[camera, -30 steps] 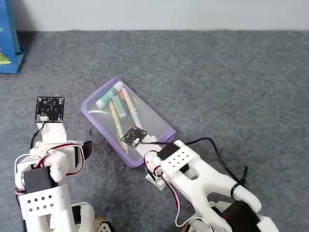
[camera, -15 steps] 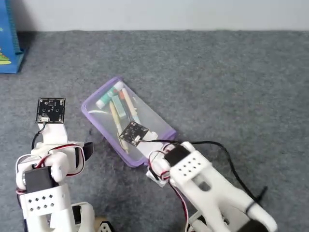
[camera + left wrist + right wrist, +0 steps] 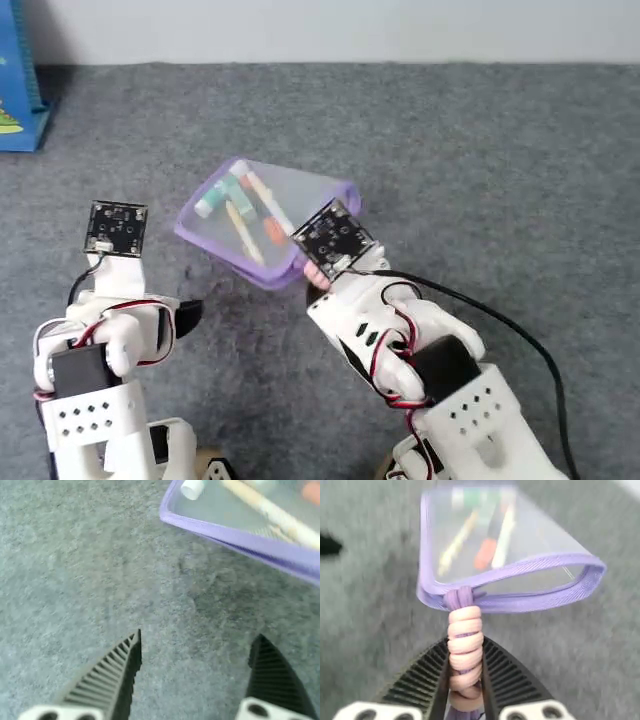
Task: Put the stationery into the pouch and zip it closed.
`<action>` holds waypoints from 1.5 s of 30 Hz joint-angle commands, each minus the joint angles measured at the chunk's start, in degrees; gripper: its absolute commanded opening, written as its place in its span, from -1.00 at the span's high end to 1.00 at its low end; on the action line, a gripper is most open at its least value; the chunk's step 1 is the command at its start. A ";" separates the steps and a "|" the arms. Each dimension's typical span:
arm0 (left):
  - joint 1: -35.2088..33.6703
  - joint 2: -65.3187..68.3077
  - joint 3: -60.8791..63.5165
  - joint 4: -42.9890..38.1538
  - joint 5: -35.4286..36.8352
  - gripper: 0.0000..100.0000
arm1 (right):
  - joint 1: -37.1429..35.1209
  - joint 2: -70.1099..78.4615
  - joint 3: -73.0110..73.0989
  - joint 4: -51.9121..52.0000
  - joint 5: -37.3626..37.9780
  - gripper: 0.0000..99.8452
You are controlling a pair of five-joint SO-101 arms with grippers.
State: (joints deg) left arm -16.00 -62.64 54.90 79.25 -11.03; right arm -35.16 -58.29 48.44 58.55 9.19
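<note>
A clear pouch (image 3: 262, 205) with purple edging lies with one end lifted off the grey, carpet-like table top (image 3: 480, 150), between the two arms and nearer the right one. In the high view its long axis runs diagonally, from the far left towards the near right. The near-right end points at the right gripper (image 3: 464, 652).

Inside the pouch, the stationery lies roughly along that same axis:
- a white pen with an orange piece beside it
- a beige pencil (image 3: 243, 232)
- a green-and-white marker (image 3: 214, 203), closest to the far-left end

The right gripper's black ridged fingers are closed on a pink braided zipper pull (image 3: 465, 635). The pull is tied by a purple loop to the pouch's purple zip edge. That edge bows outward on either side of the loop. I cannot tell how far the zip is closed.

The left gripper (image 3: 196, 647) hangs over bare table top, with its fingers spread wide apart and nothing between them. It is near the pouch's purple-edged left side but not touching it.

A blue box (image 3: 14, 85) stands at the far left edge of the table.
</note>
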 commanded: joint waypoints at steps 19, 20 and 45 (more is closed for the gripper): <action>21.27 -18.20 -0.40 -4.13 -5.98 0.32 | 0.57 -6.20 -12.84 -2.07 -6.07 0.99; 21.89 -18.29 0.57 -5.63 -5.98 0.32 | -0.48 -6.99 -13.54 -0.84 -6.15 0.99; 32.35 -18.64 13.32 -29.98 1.14 0.38 | -5.49 -16.13 -14.15 11.12 -5.89 0.99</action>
State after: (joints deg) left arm 16.18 -80.66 68.44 52.35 -10.86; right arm -40.09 -72.97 38.42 69.54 3.65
